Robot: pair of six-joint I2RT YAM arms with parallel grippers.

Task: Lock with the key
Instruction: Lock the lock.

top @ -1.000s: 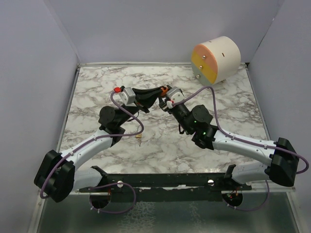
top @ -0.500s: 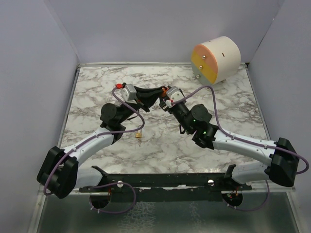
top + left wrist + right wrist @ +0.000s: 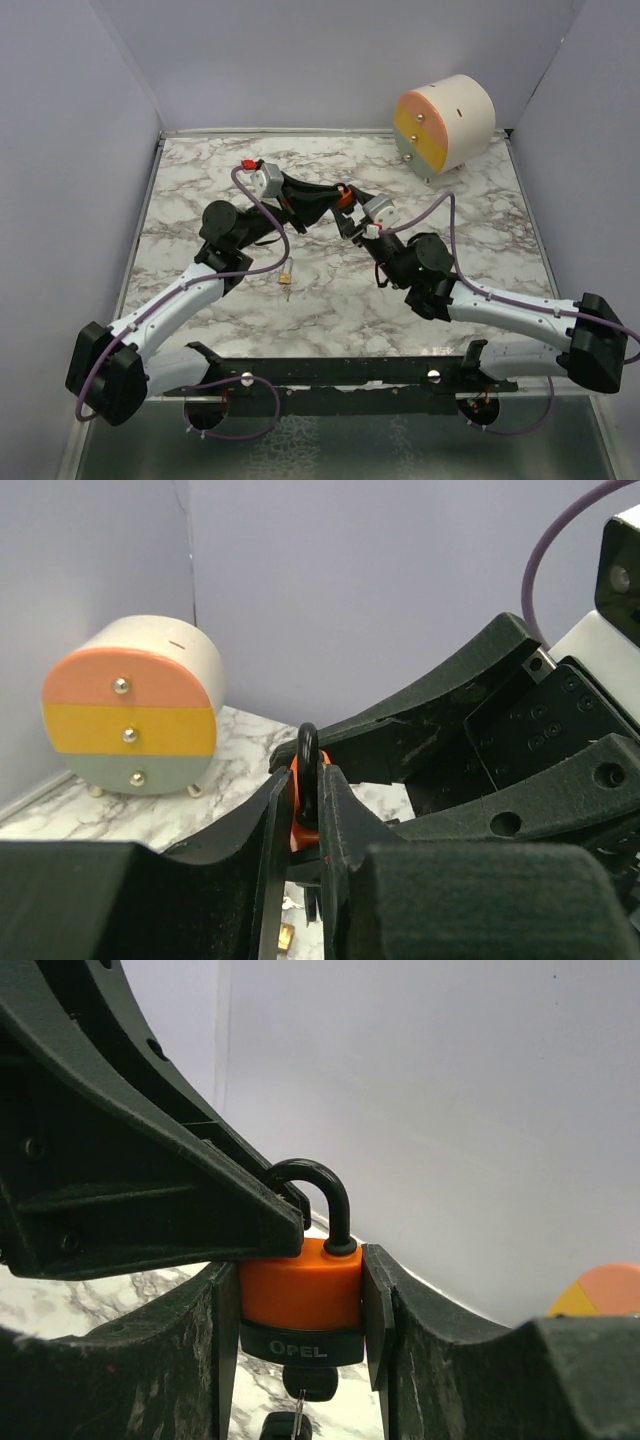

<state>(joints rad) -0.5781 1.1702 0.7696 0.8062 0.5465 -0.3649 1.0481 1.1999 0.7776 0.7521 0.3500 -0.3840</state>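
Note:
An orange padlock (image 3: 300,1285) with a black "OPEL" band is held in the air between both grippers. My right gripper (image 3: 300,1300) is shut on the sides of its body. A black-headed key (image 3: 307,1384) sits in the bottom of the lock, and a second key hangs from it on a ring. My left gripper (image 3: 305,810) is shut on the black shackle (image 3: 308,765) from the other side. The shackle's left leg is hidden behind a left finger (image 3: 200,1210). In the top view the grippers meet at the padlock (image 3: 342,198) above mid-table.
A drum with peach, yellow and grey-green stripes (image 3: 445,122) stands at the back right corner, also in the left wrist view (image 3: 135,715). A small brass piece (image 3: 286,281) lies on the marble table (image 3: 200,180) below the left arm. Walls close three sides.
Both arms have kept their hold on the padlock. The left wrist has swung back and stretched out, the right wrist has shifted right, and the padlock has moved slightly right and toward the front.

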